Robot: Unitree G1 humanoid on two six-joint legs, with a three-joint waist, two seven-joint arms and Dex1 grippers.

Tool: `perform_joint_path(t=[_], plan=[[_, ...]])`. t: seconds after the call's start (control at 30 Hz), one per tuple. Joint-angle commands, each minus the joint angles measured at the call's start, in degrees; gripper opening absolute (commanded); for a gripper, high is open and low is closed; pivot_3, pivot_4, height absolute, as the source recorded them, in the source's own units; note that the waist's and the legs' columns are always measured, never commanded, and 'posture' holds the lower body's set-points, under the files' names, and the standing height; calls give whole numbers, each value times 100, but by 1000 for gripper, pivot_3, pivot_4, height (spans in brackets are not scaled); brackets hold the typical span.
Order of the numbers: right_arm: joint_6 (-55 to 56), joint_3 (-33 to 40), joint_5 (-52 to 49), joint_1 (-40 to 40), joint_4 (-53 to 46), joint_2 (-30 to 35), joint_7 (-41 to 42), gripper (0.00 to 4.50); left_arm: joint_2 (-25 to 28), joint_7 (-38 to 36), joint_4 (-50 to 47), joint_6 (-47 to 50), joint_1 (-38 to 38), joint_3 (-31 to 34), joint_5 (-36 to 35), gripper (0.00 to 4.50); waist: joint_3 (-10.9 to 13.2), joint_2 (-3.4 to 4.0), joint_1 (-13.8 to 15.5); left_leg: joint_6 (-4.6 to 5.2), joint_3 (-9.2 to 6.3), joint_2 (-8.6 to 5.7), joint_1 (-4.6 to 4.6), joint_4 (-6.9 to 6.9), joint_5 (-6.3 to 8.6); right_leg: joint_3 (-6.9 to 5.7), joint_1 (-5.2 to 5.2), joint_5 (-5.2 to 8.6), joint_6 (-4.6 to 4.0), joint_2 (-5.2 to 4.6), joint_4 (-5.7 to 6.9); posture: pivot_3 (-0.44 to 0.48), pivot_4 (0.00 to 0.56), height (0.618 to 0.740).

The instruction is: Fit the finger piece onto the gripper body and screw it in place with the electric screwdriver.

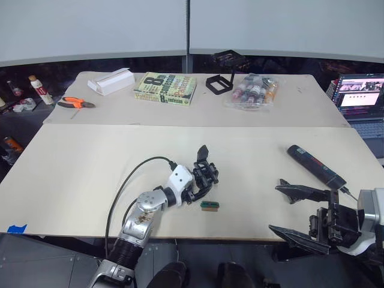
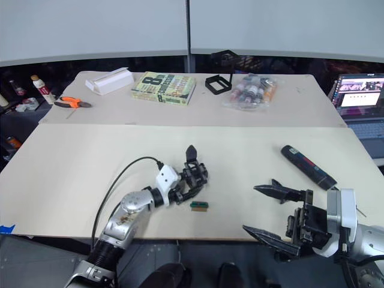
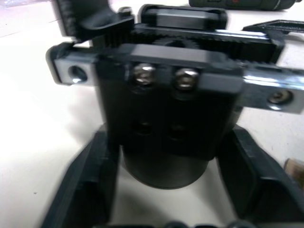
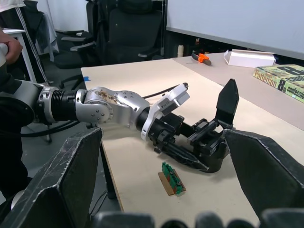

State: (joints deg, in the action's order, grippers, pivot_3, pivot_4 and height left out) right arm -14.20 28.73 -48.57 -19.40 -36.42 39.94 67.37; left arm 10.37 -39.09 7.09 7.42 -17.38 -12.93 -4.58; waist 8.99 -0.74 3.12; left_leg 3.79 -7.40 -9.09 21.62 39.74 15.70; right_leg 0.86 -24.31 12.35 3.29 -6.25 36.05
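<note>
The gripper body (image 3: 166, 118), a chunky black block with two screws and a toothed rail, sits low over the front table between the fingers of my left gripper (image 1: 201, 174), which is shut on it. A finger (image 4: 228, 102) on the body points up and a left finger lies along the table. I cannot tell the finger piece apart from the body. The electric screwdriver (image 1: 315, 165), dark with a red band, lies on the table to the right. My right gripper (image 1: 276, 208) hangs open and empty near the front edge, just short of the screwdriver.
A small green-and-brown block (image 1: 209, 205) lies just in front of the left gripper. The back table holds a book (image 1: 165, 88), a white box (image 1: 111, 81), orange pliers (image 1: 75, 103), a black square frame (image 1: 219, 83) and a bag of bottles (image 1: 252, 90). A laptop (image 1: 360, 96) stands at the right.
</note>
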Motion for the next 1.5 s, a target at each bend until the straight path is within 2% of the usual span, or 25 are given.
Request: perform_joint_path(t=[0.03,0.2,0.33,0.43,0.53,0.73,1.0,1.27,1.5], plan=[[84,87,-139,-1,-166,20,-33,4500,60,-127,120,-157,-113,-41,-17,2300,0,1,3,0,0,0,-1,0,0,0,1,0,0,0,0,0,150,740],[47,32,-140,50,-210,36,-108,4500,354,-770,655,-938,-541,251,-307,2300,0,1,-9,0,0,0,0,0,0,0,-2,0,0,1,0,0,150,740],[20,-1,-160,88,-217,77,-158,4500,688,-2116,1515,-1829,-1110,388,-776,2300,0,1,-54,-4,0,2,10,-2,-2,-1,-16,0,0,-2,2,0,150,740],[11,24,-193,72,-217,110,-147,4500,831,-2876,2379,-2455,-1601,433,-844,2300,0,1,-66,18,0,-1,27,0,-18,-4,-32,-1,-1,1,3,0,150,740],[4,58,-221,32,-233,133,-143,4500,835,-3664,3359,-2967,-2169,554,-965,2300,0,0,-48,20,0,-4,33,3,-18,-7,-32,-1,-1,0,-1,0,150,740],[5,118,-255,-156,-371,108,-194,4500,614,-4578,4895,-3506,-2988,746,-924,2300,1,-1,-69,39,0,-6,47,4,-24,-8,-44,-1,0,-4,-2,0,150,740],[-115,276,-420,-288,-615,243,-450,4500,325,-4813,5955,-3856,-3387,684,-422,2300,2,-4,-93,40,0,-6,65,10,-25,-7,-64,-2,0,-6,6,0,150,740],[-282,278,-513,-267,-837,322,-774,4500,273,-4315,6251,-4098,-3514,632,120,2300,2,-4,-82,40,0,-6,66,11,-26,-6,-62,-2,1,-12,8,0,150,740],[-300,292,-563,-273,-839,372,-845,4500,307,-4102,6357,-4006,-3562,648,295,2300,2,-4,-83,40,0,-6,55,13,-26,-6,-51,-2,1,-4,10,0,150,740]])
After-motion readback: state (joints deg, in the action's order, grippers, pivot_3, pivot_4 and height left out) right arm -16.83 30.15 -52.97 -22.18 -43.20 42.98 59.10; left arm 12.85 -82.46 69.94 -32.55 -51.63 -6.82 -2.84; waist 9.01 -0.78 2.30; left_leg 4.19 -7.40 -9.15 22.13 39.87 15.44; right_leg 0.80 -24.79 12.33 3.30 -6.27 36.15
